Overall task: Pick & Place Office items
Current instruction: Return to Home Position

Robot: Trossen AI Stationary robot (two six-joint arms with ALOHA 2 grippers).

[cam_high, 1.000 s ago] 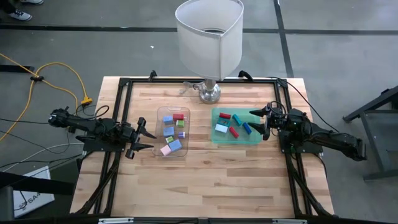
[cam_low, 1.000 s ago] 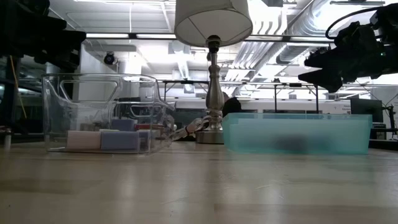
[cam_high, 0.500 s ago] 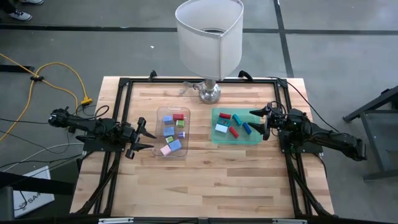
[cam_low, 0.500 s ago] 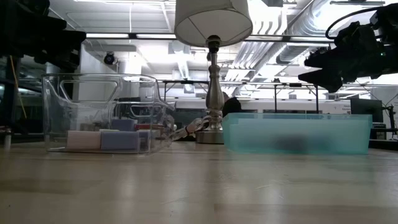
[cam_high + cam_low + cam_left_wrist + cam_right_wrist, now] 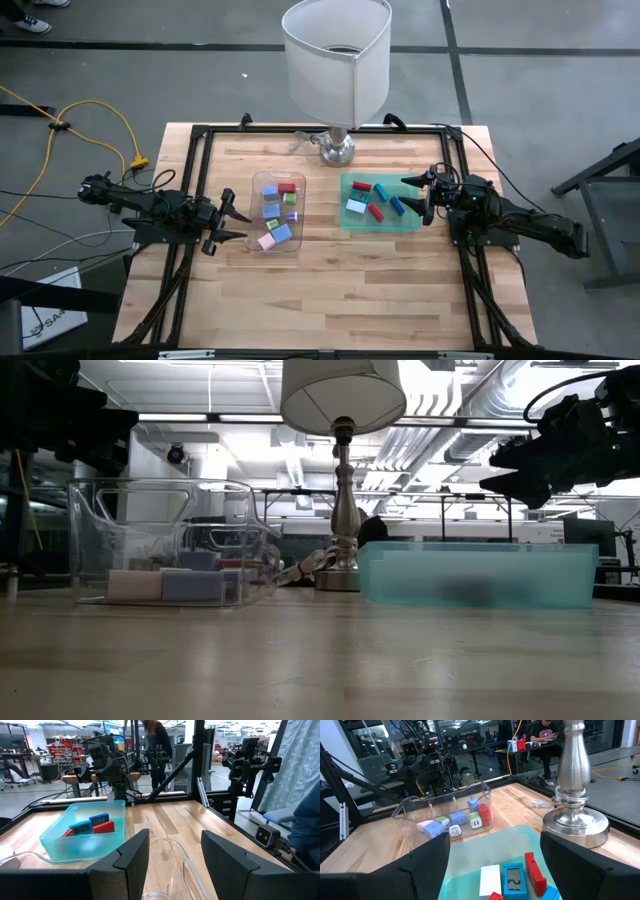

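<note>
Wood planks make up the table (image 5: 330,290), edged by a black frame. At its far edge, in the middle, stands a lamp (image 5: 336,55) with a white shade and a silver base. Both dark arms reach in low from the table's sides toward the centre.

The left gripper (image 5: 240,226) hovers just left of the clear bin (image 5: 253,205). Its jaws are partly open and hold nothing. In its wrist camera the bin's curved rim shows between the two fingers. The right gripper (image 5: 416,198) hangs above the right edge of the green tray (image 5: 405,224), jaws wider apart and empty.

The clear bin lies left of centre and the green tray right of centre. They sit side by side with a narrow strip of bare wood between them.

The office items (image 5: 271,211) are split between the two containers.
- **Clear bin:** about eight pieces. A pink block (image 5: 266,241) lies at the near end, touching a pale blue block (image 5: 281,233). Farther along are blue pieces (image 5: 269,191) and small green ones (image 5: 291,199), with a red piece (image 5: 287,187) at the far end.
- **Green tray:** about six pieces. A white-faced block (image 5: 356,206) lies at the left, and a teal piece (image 5: 380,191) near the middle. There are two red sticks (image 5: 376,211), and a blue stick (image 5: 397,207) lies nearest the right gripper. One of the red sticks (image 5: 357,185) sits toward the far-left corner.
</note>
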